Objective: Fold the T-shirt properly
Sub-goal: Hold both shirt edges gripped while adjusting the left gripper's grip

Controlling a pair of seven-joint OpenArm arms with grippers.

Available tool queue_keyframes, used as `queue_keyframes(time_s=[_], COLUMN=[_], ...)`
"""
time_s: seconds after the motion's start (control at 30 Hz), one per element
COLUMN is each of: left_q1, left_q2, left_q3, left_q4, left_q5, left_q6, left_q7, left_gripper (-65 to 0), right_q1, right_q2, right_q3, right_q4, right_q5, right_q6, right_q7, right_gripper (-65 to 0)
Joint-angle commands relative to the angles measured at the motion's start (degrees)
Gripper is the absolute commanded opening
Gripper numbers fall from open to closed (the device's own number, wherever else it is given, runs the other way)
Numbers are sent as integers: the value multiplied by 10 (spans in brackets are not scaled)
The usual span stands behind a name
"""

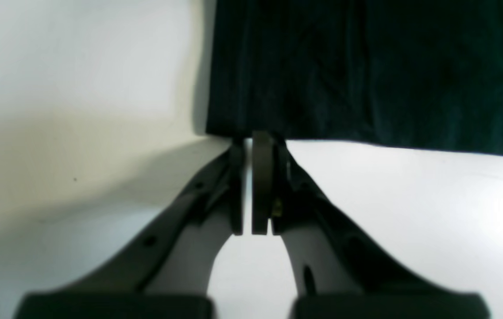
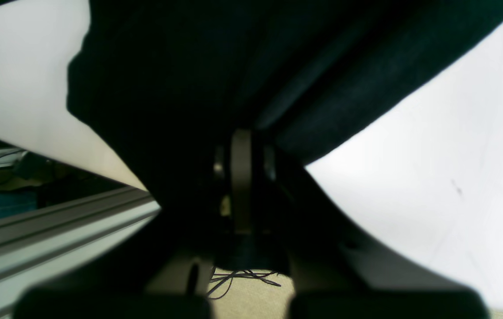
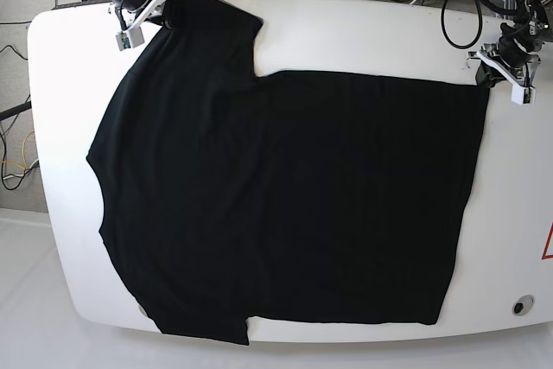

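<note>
1. The black T-shirt [image 3: 285, 196] lies spread flat across the white bench [image 3: 363, 36], filling most of the base frame.
2. Soft, light and limp, it will likely sag and drag when lifted; corners and hems look the best holds.
3. At upper right of the base frame, the left end effector [image 3: 499, 65] is closed at the hem corner; whether cloth is pinched cannot be told.
4. At upper left, the right end effector [image 3: 149, 8] is clamped on the sleeve.
5. The shirt's lower edge nears the bench rim at bottom; bare bench lies above and at right.

Black-and-white arms, black cables
</note>
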Motion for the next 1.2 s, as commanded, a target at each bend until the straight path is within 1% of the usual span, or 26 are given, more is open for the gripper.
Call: queue_keyframes(time_s=[0.0, 0.57, 0.77, 1.17], left_q1=[1, 9, 17, 18], left_q2=[-11, -12, -18, -21], left_q3=[-1, 12, 11, 2], left_q4=[9, 18, 31, 72], left_q5=[-7, -6, -5, -3], left_q6=[-3, -6, 3, 28], left_q7=[-12, -20, -33, -37], left_gripper=[-650, -647, -649, -650], right_q1=[-2, 0, 7, 11], right_q2=[7, 5, 5, 6], right_q3=[4, 1, 2, -2], right_q4=[7, 6, 9, 7], right_q5=[1, -1, -5, -9], right_q6=[6, 6, 6, 6], right_q7=[8, 6, 5, 3], right_gripper=[-650, -650, -650, -650])
